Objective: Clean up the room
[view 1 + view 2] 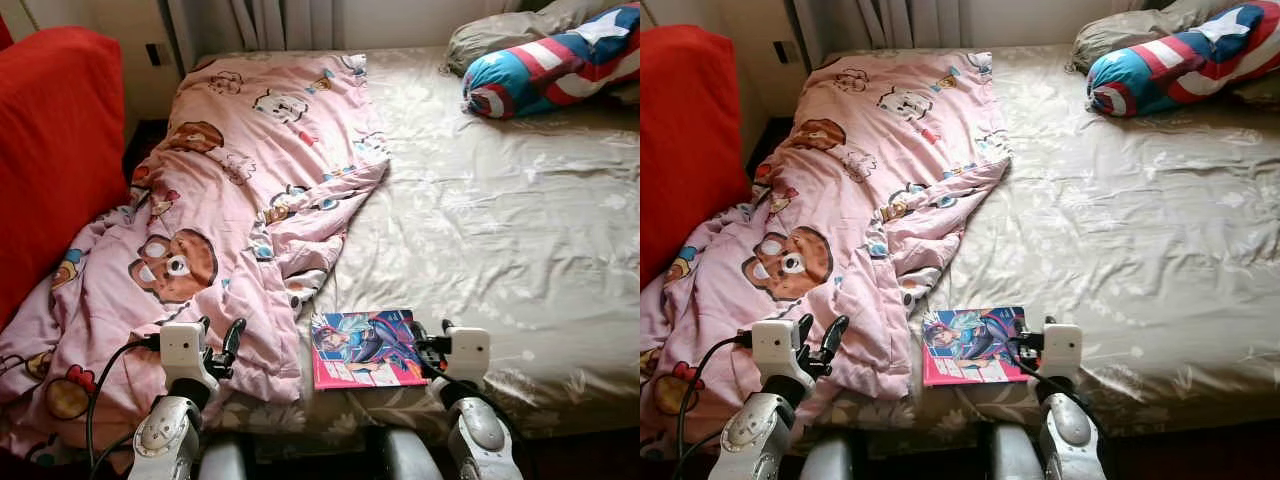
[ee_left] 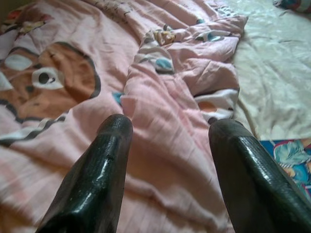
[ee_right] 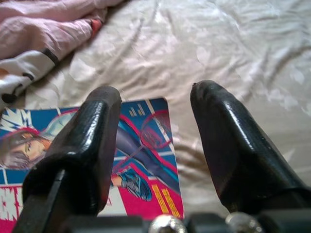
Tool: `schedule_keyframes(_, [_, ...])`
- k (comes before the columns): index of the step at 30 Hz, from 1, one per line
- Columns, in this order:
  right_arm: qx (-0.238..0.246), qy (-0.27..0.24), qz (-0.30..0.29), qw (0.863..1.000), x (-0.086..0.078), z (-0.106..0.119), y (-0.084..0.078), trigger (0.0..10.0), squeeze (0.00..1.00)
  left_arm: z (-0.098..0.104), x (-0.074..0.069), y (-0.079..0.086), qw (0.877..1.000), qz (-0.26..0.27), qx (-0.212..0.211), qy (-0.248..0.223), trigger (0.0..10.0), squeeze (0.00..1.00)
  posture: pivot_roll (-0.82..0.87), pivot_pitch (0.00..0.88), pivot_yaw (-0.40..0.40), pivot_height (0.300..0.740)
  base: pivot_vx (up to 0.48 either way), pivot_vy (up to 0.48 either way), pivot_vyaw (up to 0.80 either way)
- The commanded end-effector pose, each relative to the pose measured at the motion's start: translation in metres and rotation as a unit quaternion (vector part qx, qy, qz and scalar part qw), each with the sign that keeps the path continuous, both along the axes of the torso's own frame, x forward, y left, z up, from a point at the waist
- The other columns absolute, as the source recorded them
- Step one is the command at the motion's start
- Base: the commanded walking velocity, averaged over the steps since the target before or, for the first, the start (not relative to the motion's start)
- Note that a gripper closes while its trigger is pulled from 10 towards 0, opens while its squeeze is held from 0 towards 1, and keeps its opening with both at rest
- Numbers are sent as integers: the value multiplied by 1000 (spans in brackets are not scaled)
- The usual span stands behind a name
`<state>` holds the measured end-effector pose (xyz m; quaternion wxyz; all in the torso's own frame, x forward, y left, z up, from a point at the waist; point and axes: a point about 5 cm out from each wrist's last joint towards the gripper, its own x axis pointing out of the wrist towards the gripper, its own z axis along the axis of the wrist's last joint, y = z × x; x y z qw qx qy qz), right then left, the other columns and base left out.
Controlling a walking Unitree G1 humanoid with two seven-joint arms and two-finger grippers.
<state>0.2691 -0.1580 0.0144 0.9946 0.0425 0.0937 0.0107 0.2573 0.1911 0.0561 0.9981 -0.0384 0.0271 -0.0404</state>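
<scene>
Right wrist view shows you the right tool (image 3: 155, 145) spread apart over the glossy blue-and-pink comic book (image 1: 365, 349). Your left tool (image 2: 175, 170), fingers apart, hovers over the rumpled pink cartoon-print quilt (image 1: 230, 210) on the bed (image 1: 500, 230).

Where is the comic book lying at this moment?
The comic book lies flat on the bed near its front edge, just right of the pink blanket, with the open right gripper hovering at its right edge.
</scene>
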Motion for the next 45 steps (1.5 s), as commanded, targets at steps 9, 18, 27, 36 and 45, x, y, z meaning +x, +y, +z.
schedule_keyframes(9, [-10, 35, -39, 999, -3, -10, -8, 10000, 0, -2, -3, 4, 1000, -1, 4, 9, 10000, 0, -59, 185, 16, 600, 0, 0, 0])
schedule_keyframes(18, [-8, 28, -42, 999, -6, -11, -11, 10000, 0, -1, -1, 4, 1000, -6, 7, 9, 10000, 0, -56, 198, 26, 585, 0, 0, 0])
schedule_keyframes(27, [39, 39, -77, 995, 1, -12, -18, 10000, 0, -3, -11, 9, 1000, -11, 22, 19, 10000, 0, -23, 224, 47, 585, 0, 0, 0])
schedule_keyframes(36, [92, 43, -99, 990, 9, -11, -23, 10000, 0, -1, -28, 18, 998, -19, 43, 31, 10000, 0, 29, 285, 90, 585, 0, 0, 0])
schedule_keyframes(45, [108, 31, -101, 989, 14, -7, -25, 10000, 0, 0, -45, 28, 997, -19, 56, 50, 10000, 0, 63, 320, 118, 585, 0, 0, 0])
